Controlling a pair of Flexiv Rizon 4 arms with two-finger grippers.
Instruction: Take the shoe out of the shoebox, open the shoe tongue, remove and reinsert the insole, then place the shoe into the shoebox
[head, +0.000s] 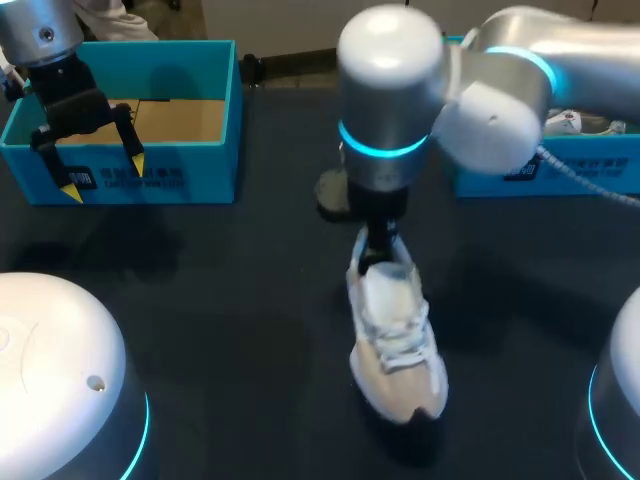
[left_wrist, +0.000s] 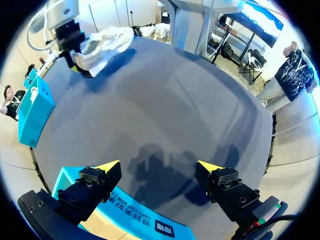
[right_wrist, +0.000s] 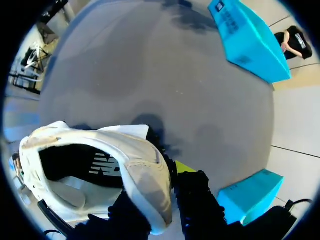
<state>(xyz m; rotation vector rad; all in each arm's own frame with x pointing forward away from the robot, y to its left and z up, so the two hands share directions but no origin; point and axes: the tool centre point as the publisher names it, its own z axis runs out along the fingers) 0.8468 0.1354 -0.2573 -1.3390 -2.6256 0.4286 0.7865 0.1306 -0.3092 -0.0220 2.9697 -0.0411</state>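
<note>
Grip status: the right gripper (head: 378, 245) is closed on the rear collar of the white lace-up sports shoe (head: 398, 345), one finger inside the opening and one outside. The left gripper (head: 103, 172) holds nothing, and its jaws stand wide apart.

Reference landmark: the open cyan cardboard shoebox (head: 185, 170).
- The left gripper hangs directly over the shoebox's front wall.
- The shoe is well apart from the shoebox, out over the middle of the dark grey table (head: 230, 300), with its toe pointing away from the right gripper.
- A second cyan box (head: 560, 165) stands beyond the shoe, on the side away from the shoebox.

Hazards, as judged:
1. The hold is on one soft edge only. The shoe's weight hangs forward of it, so the shoe may pivot or slip out during any quick move.
2. If the toe touches the table, a sideways move may drag it and twist the collar out of the grip.
3. Opening the tongue likely needs the left gripper, and its path toward the shoe crosses the right arm's reach.

View differences: only the right wrist view shows the shoe's dark interior (right_wrist: 75, 165) and the collar (right_wrist: 150, 170) between the fingers. The head view hides this grip under the wrist, but it shows the laces and both boxes. The left wrist view shows the shoe tilted, heel raised.
</note>
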